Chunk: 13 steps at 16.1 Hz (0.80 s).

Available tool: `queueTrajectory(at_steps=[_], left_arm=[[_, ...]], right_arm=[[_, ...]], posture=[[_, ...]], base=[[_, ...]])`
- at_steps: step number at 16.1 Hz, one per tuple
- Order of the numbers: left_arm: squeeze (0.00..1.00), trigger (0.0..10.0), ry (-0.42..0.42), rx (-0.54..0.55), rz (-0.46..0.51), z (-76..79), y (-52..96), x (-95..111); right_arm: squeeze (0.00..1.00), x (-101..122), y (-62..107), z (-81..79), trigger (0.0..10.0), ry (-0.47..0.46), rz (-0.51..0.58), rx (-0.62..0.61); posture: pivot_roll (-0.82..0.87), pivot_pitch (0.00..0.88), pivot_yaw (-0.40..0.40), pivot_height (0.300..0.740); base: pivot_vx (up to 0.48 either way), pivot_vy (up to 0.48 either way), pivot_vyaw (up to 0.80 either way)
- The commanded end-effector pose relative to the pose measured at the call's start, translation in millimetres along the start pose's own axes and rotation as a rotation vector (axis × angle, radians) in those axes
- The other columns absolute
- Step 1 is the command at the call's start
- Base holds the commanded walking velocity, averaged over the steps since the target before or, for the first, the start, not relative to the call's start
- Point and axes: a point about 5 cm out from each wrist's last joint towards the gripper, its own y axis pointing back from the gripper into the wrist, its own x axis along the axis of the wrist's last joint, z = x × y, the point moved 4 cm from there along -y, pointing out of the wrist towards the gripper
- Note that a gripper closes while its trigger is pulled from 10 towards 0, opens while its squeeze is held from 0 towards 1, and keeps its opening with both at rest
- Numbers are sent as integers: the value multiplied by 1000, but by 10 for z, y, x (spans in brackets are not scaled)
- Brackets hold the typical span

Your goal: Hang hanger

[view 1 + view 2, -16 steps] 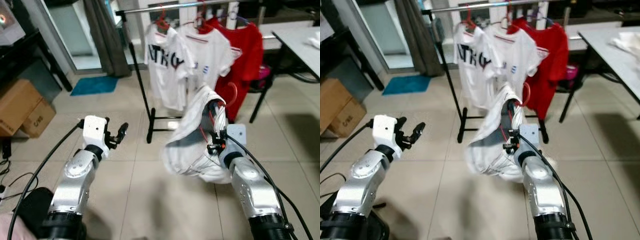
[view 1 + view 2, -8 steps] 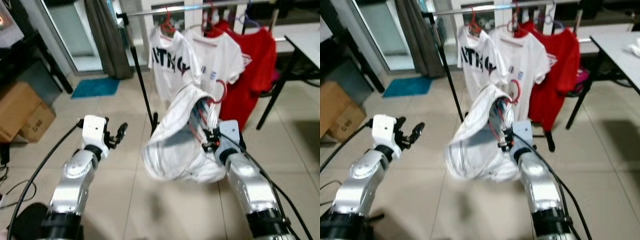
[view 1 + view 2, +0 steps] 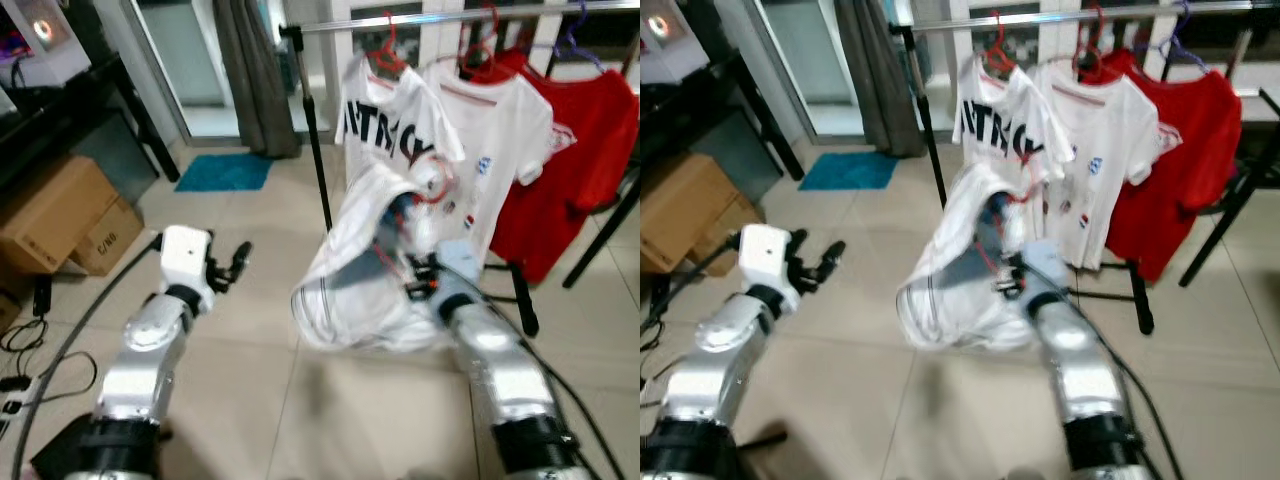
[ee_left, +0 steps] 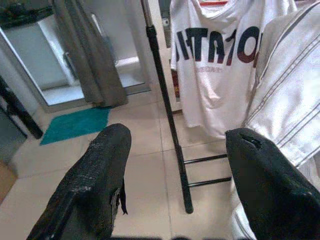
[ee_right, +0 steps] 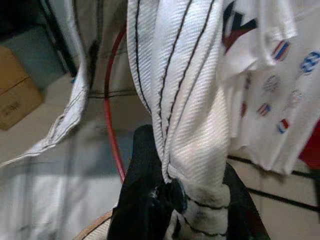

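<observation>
Right gripper clamped on striped white shirt and red hanger, held out rail-ward; left gripper agape, empty.

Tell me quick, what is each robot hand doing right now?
Left gripper: jaws open, holding nothing.
Right gripper: jaws shut on the white striped shirt and its red hanger.

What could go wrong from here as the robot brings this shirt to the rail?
1. The right gripper pinches bunched shirt cloth, not clearly the red hanger; it may slip.
2. The hook shows above the draped shirt, but it may miss the rail.
3. Hung shirts crowd the rail; snagging is possible.
</observation>
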Motion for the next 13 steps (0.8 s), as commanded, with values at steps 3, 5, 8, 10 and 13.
queueTrajectory(at_steps=[3, 5, 8, 10, 13], left_arm=[[0, 10000, -7, 19, 1, -84, 3, 28], [0, 10000, 6, 29, 6, -76, 18, 34], [0, 10000, 7, 4, 13, 6, 5, 52], [0, 10000, 0, -6, 9, 23, -16, 41], [0, 10000, 20, 10, 8, 8, 39, 11]], right_arm=[[0, 299, -55, -49, 10000, -54, 99, 6], [0, 352, -46, -86, 10000, -46, 115, 36], [0, 301, -25, -103, 10000, -41, 103, 50], [0, 267, -27, -106, 10000, -49, 94, 39], [0, 216, 8, -151, 10000, -45, 88, 51]], posture=[[-39, 2, 136, 740], [-37, 6, 138, 740], [-36, 0, 141, 740], [-32, 7, 142, 740], [-25, 27, 129, 740]], base=[[398, 0, 0], [398, 0, 0], [402, 0, 0], [403, 0, 0], [404, 0, 0]])
